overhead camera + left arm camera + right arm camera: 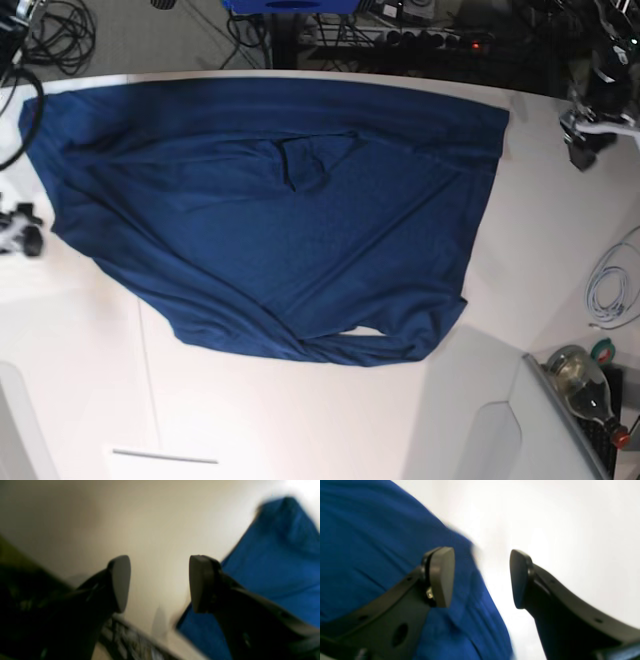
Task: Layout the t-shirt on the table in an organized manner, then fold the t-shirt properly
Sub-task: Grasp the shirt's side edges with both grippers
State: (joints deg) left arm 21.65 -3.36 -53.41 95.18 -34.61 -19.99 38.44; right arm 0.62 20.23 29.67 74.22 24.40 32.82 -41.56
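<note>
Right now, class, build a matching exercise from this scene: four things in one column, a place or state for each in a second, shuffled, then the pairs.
Things:
1. t-shirt
2. table
3. left end effector
4. right end effector

Places or states:
A. white surface under the cloth
B. open, pads over bare tabletop
C. spread out, lower hem bunched
D. open, one pad over blue cloth

Pairs: 1-C, 2-A, 3-B, 4-D

A robotics lab: loose cables (55,35) and a power strip (400,38) with lit indicators crowd the floor past the white bench's (300,420) far edge.
</note>
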